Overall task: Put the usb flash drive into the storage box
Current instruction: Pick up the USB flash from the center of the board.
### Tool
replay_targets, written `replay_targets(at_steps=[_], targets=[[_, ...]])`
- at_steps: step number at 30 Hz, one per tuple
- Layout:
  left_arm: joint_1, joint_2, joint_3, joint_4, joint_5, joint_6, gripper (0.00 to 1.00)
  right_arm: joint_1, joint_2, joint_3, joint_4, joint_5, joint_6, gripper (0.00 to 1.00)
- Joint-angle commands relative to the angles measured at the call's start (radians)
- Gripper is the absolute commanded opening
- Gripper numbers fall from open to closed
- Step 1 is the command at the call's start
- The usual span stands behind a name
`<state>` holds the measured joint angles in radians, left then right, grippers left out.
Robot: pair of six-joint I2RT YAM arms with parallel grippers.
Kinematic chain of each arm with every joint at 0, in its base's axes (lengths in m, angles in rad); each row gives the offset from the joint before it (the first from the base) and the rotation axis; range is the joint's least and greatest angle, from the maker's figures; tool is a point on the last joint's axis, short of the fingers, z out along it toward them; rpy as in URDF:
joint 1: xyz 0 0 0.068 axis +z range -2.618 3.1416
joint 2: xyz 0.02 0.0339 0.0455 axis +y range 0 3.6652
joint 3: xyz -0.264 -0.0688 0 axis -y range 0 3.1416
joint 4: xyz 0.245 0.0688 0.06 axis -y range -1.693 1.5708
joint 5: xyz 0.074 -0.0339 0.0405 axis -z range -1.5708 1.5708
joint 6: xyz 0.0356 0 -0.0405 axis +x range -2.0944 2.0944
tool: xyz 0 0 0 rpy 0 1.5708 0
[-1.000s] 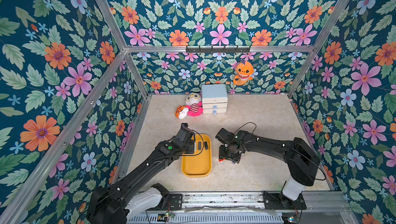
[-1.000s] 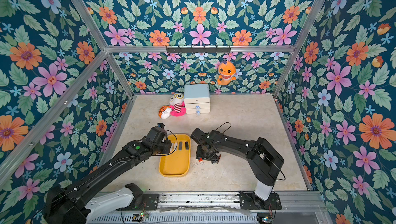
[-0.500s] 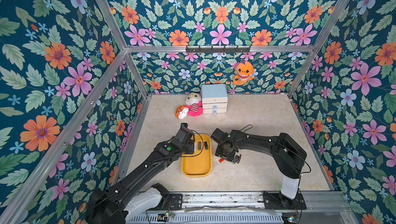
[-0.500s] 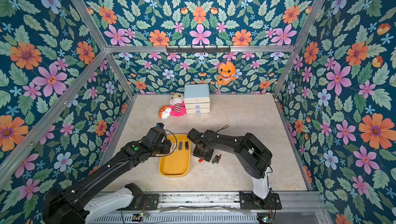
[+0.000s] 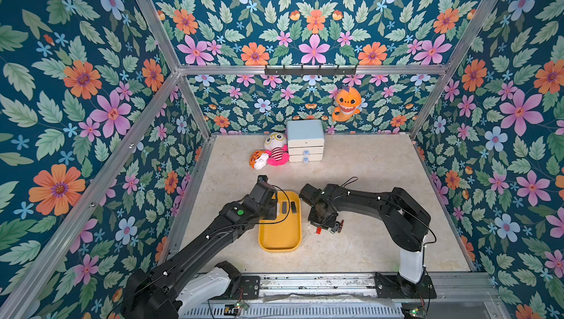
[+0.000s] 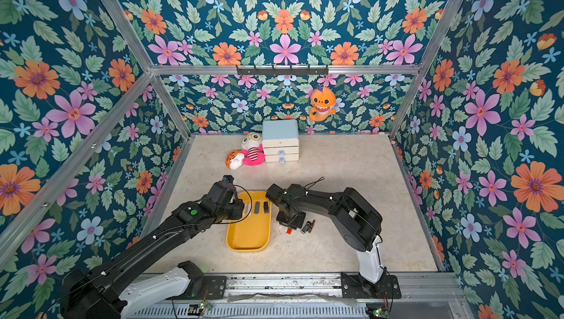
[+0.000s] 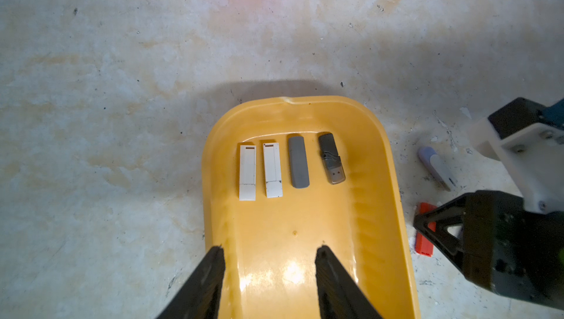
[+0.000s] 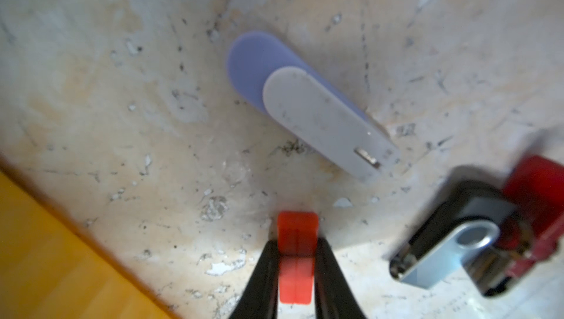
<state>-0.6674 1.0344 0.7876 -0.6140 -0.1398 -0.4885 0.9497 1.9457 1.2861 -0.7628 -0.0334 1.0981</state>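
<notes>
Grips red usb flash drive with right tool, down at worktop just beside storage box; holds left tool released over box.

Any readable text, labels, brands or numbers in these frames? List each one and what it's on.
No legible text anywhere.
Cabinet: small dark mark on the top drawer, too small to read.
Grey drive in the tray: raised squiggle, no letters readable.
Red drive in the right gripper: no print visible.
Swivel drive: metal clip is blurred, nothing readable.
</notes>
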Motion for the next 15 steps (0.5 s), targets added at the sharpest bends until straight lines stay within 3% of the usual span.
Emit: replay_targets(at_steps=[1, 7, 15], targets=[[0.000, -0.004, 0.001, 0.002, -0.015, 0.008, 0.54, 0.001, 0.018, -0.005, -0.002, 0.032, -0.050, 0.17], [0.001, -0.037, 0.011, -0.021, -0.078, -0.016, 0.54, 0.001, -0.050, 0.013, 0.034, 0.065, -0.165, 0.14], [0.003, -0.133, 0.015, -0.056, -0.197, -0.061, 0.57, 0.007, -0.244, -0.029, 0.060, 0.065, -0.248, 0.13]])
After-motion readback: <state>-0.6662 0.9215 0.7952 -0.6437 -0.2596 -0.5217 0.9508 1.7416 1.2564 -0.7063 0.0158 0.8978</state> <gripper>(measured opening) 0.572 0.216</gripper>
